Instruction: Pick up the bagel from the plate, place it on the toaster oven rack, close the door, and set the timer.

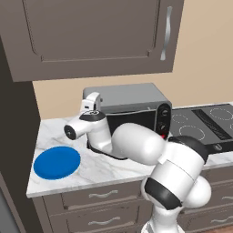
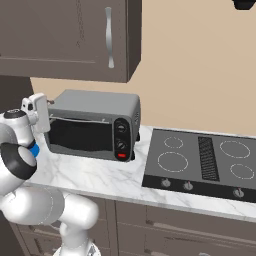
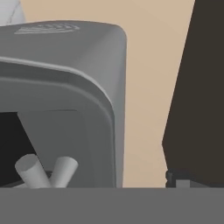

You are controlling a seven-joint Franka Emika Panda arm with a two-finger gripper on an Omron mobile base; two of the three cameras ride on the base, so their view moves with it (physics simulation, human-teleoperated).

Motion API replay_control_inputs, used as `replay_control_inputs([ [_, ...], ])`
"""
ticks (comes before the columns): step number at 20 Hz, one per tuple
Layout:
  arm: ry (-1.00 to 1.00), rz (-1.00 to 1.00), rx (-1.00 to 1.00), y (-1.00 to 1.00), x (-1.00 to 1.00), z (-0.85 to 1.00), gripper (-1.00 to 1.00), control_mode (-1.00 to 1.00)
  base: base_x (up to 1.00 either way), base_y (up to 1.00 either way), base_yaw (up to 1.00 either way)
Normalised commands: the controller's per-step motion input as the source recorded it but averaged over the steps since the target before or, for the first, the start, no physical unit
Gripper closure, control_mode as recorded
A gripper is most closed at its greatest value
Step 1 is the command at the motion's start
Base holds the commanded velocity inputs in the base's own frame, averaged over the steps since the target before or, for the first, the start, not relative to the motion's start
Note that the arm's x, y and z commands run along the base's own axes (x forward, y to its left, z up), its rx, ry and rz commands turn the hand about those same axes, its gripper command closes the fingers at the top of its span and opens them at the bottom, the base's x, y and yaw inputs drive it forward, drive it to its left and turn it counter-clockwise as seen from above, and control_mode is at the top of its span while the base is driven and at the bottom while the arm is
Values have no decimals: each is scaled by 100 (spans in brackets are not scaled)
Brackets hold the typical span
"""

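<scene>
Pincer (image 1: 91, 103) wide, empty, at oven door's (image 2: 80, 135) top-left corner; a skewed push there risks shoving the toaster oven (image 2: 95, 125) along the counter (image 2: 100, 175).

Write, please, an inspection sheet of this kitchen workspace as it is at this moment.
Surface: white marble counter.
Job's things: blue plate left of the toaster oven, bare on top; door looks shut.
Clutter: nothing seen.
Grippers: end effector open, holding nothing, at the oven's upper left front corner.
Cables: nothing seen.
Surroundings: cooktop right of the oven, dark cabinet above.
</scene>
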Motion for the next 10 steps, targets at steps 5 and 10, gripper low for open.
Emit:
replay_control_inputs([
  [5,-1,0,0,-45,14,-34,-100,-100,0,0,0],
  [10,0,0,0,-2,1,-38,-100,-100,0,0,0],
])
